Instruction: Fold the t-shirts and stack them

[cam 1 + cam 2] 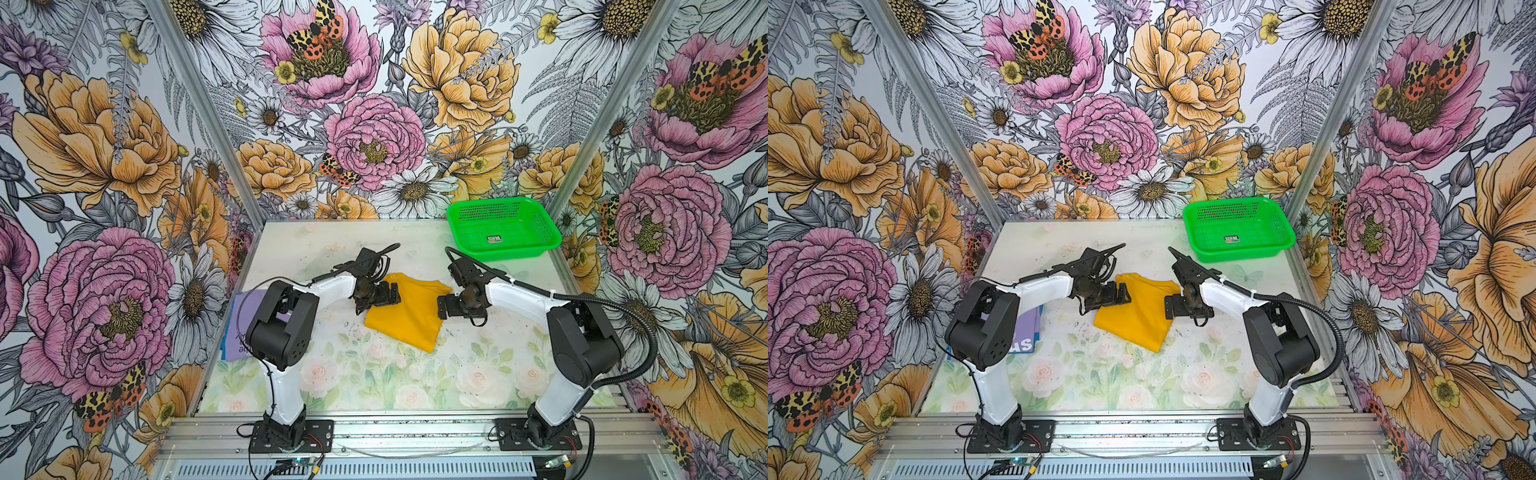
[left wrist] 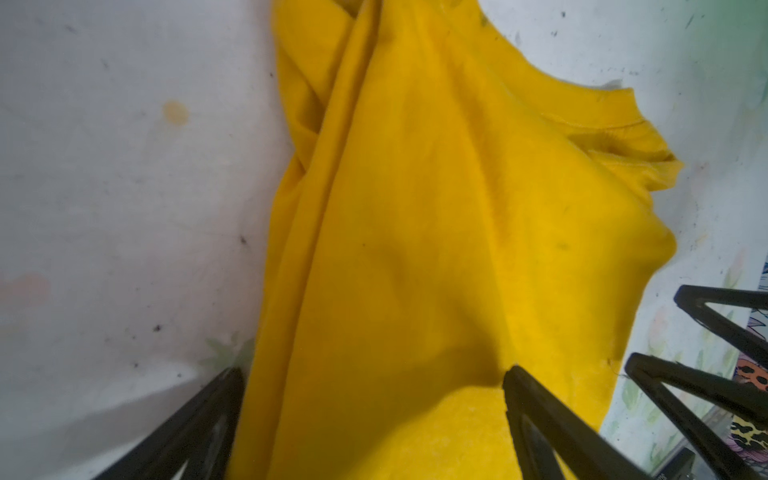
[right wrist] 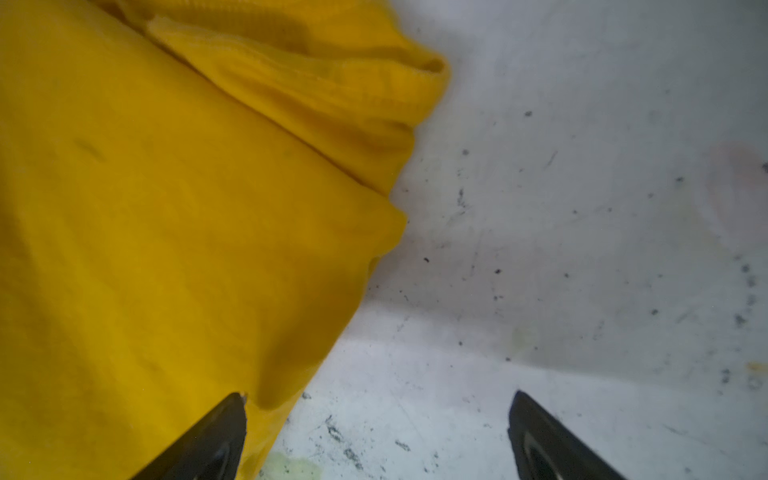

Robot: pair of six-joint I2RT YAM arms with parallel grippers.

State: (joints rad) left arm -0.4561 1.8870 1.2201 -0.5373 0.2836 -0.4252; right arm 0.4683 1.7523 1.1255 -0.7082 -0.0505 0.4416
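Note:
A mustard-yellow t-shirt (image 1: 409,318) (image 1: 1138,316) lies folded mid-table, its collar showing in the wrist views (image 2: 415,208) (image 3: 166,208). My left gripper (image 1: 392,293) (image 1: 1123,297) (image 2: 374,372) hovers open over its left edge, jaws straddling cloth without pinching it. At the shirt's right edge my right gripper (image 1: 441,307) (image 1: 1168,309) (image 3: 378,397) is open, one finger over cloth, the other over bare table. A lavender t-shirt (image 1: 239,328) (image 1: 1030,324) with printed text lies at the left, partly hidden by the left arm. A blue edge (image 1: 949,356) peeks from under it.
A green mesh basket (image 1: 511,253) (image 1: 1241,253) stands at the back right corner, holding only a small label. Flowered walls close the table in on three sides. Both arm bases sit on the metal rail (image 1: 415,432) at the front edge.

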